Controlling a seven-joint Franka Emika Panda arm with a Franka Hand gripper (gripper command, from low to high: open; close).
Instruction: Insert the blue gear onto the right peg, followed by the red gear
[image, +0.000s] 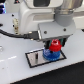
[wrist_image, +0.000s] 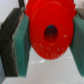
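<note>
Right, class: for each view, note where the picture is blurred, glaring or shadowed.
Exterior view: soft overall, pale table nearly washed out, red gear above blue gear only coarsely resolved. Wrist view: red gear fills the frame, edges blurred, pale speckles low on its face, gripper pads soft, the gear's centre hole in shadow.

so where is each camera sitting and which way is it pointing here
Exterior view: off the arm, looking down across the white table at the grey plate, with the arm's gripper over the blue gear.
Wrist view: on the wrist, looking along the gripper at the red gear between its green pads.
Shared: the red gear in the gripper.
</note>
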